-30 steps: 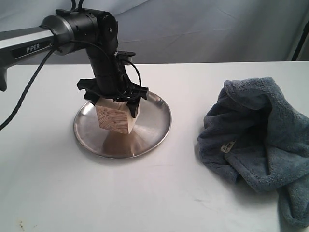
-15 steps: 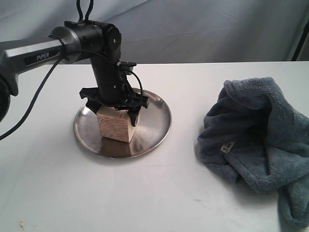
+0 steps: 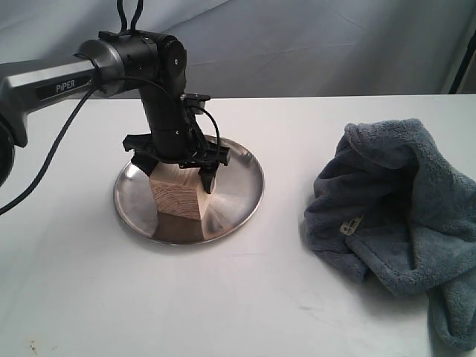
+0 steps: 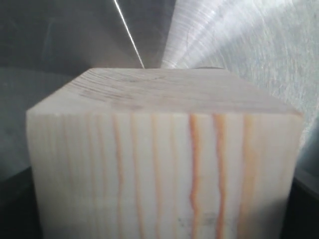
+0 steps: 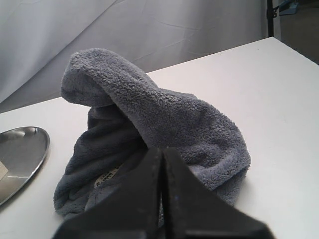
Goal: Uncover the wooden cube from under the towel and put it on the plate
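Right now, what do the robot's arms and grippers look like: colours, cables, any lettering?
The left arm has a silver-grey link with white PiPER lettering, then glossy black rounded joints. Black cables loop alongside it. The left gripper is black, short and claw-like. The right gripper is matte black and wedge-shaped; its arm is out of view.

Plain white table (image 3: pixel 245 297), matte, a few tiny dark specks near the front left corner. Wrinkly blue-grey cloth backdrop (image 3: pixel 320 44) hung right behind it. Dark stand pole (image 3: pixel 462 67) poking in at the far right. Soft, even light, only faint shadows.
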`<state>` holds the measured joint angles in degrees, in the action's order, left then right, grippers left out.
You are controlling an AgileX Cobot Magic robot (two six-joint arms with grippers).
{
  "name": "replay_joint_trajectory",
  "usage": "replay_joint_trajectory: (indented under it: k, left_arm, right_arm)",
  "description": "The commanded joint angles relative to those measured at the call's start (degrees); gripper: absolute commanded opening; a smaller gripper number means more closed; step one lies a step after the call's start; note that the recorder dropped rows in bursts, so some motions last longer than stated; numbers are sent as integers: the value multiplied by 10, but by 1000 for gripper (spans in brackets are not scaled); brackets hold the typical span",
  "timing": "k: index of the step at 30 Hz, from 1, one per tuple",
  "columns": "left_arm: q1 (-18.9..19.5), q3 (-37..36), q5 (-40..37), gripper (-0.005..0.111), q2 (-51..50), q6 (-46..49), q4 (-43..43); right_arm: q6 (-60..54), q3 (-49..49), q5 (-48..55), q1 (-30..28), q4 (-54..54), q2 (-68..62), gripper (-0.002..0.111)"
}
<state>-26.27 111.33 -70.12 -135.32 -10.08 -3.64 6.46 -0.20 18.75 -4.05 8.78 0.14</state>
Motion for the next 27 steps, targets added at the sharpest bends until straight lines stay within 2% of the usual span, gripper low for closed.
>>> replay_joint_trajectory:
  k: [1, 6, 17, 23, 25, 27]
  left_arm:
    - [-1, 3, 2, 86, 7, -6, 13]
    - [0, 3, 2, 86, 31, -6, 36]
    - [0, 3, 6, 86, 142, 0, 31]
    - [0, 3, 26, 86, 174, 0, 94]
    - [0, 3, 22, 83, 179, -1, 123]
    - [0, 3, 15, 74, 181, -1, 153]
  right_arm:
    - [-3, 2, -1, 1, -6, -1, 0]
    - [-3, 2, -1, 1, -6, -1, 0]
    - [-3, 2, -1, 1, -6, -1, 0]
    - [-3, 2, -1, 1, -6, -1, 0]
    - [-3, 2, -1, 1, -6, -1, 0]
    - [-3, 2, -1, 1, -6, -1, 0]
